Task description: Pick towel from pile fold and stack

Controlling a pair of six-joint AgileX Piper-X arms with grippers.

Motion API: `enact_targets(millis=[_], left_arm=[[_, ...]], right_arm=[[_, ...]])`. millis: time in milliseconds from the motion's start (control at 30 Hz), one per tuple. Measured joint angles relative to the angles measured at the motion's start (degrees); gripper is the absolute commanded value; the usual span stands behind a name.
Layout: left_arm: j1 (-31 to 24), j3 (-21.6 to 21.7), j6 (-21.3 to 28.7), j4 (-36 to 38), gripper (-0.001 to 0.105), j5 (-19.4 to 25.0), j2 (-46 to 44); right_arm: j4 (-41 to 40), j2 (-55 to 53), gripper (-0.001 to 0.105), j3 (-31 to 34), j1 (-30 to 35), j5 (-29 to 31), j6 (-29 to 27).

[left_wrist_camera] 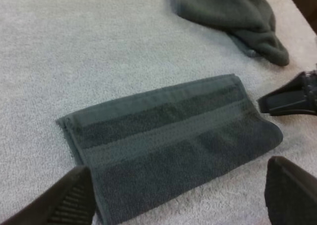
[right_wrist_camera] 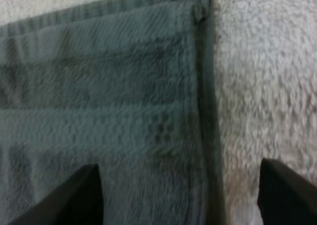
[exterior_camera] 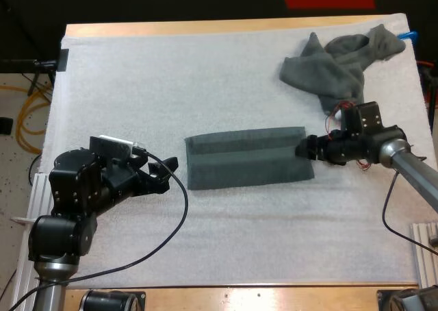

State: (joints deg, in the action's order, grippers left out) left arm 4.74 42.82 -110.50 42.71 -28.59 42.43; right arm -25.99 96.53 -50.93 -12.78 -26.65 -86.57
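Fold step under way. Half-folded dark grey-green terry towel [exterior_camera: 248, 157] lies flat at the centre of the white mat [exterior_camera: 171, 85]. Crumpled grey-green towel pile [exterior_camera: 339, 64] sits far right. Left pincer [exterior_camera: 163, 174] is wide, just beside the towel's left end. Right pincer [exterior_camera: 306, 148] is wide at its right edge, probably not gripping. Next move, as I judge it: pinch an end and fold across.

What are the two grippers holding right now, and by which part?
Nothing. The left gripper stands open beside the folded towel; the right gripper is open at the towel's opposite edge.
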Motion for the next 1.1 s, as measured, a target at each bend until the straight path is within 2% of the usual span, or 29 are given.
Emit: enact_targets(millis=[200,400,500,600,633,667,900,967,1100], left_arm=[[0.0,0.0,0.0,0.0,0.069,0.0,0.0],[0.0,0.0,0.0,0.0,0.069,0.0,0.0],[0.0,0.0,0.0,0.0,0.069,0.0,0.0],[0.0,0.0,-0.35,0.0,0.069,-0.14,0.0],[0.0,0.0,-0.38,0.0,0.069,-0.14,0.0],[0.0,0.0,-0.37,0.0,0.069,-0.14,0.0],[0.0,0.0,-0.37,0.0,0.069,-0.14,0.0],[0.0,0.0,-0.37,0.0,0.069,-0.14,0.0],[0.0,0.0,-0.37,0.56,0.069,-0.21,0.0]], right_arm=[[0.15,3.88,0.064,-2.78,0.0,-3.73,0.0],[0.39,5.86,0.055,-3.83,0.0,-7.52,0.39],[0.34,6.01,0.04,-3.81,0.0,-7.52,0.39],[0.18,6.18,0.015,-3.81,0.0,-7.41,0.39],[0.09,6.23,0.003,-3.81,0.0,-7.12,0.39],[0.0,6.23,0.0,-3.81,0.0,-6.73,0.39],[-1.15,5.47,0.0,-3.81,0.0,-5.39,0.27],[-3.2,3.67,0.0,-3.81,-0.01,-1.84,-1.15],[-8.24,-1.89,0.0,-3.81,-0.11,9.04,-4.58]])
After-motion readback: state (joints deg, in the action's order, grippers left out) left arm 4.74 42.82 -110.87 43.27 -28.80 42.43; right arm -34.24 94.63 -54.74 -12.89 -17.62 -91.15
